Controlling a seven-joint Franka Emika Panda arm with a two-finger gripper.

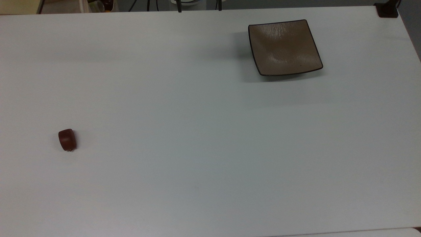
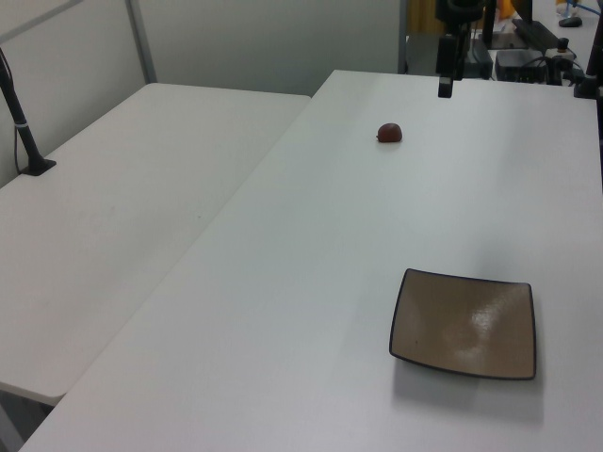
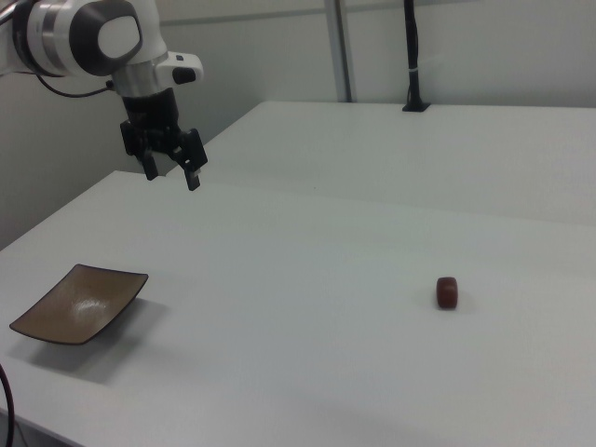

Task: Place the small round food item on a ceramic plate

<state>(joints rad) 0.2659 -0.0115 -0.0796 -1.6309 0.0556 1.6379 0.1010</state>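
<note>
The small round food item [image 1: 67, 140] is a dark reddish-brown lump lying alone on the white table, at the top view's lower left. It also shows in the left view [image 2: 389, 133] and the right view [image 3: 448, 292]. The ceramic plate [image 1: 284, 47], square and tan-brown with a dark rim, sits empty at the top view's upper right, far from the food item [image 2: 464, 323] [image 3: 79, 303]. My gripper [image 3: 170, 174] hangs open in the air above the table, beyond the plate in the right view, with nothing between its fingers. In the left view the gripper [image 2: 445, 88] hangs beyond the food item.
A second white table [image 2: 132, 188] adjoins this one along a seam. On it stands a black post [image 3: 413, 56] [image 2: 24, 122]. A black clamp [image 1: 388, 10] sits at the top view's upper right corner. Cables and equipment [image 2: 537, 52] lie past the table's far end.
</note>
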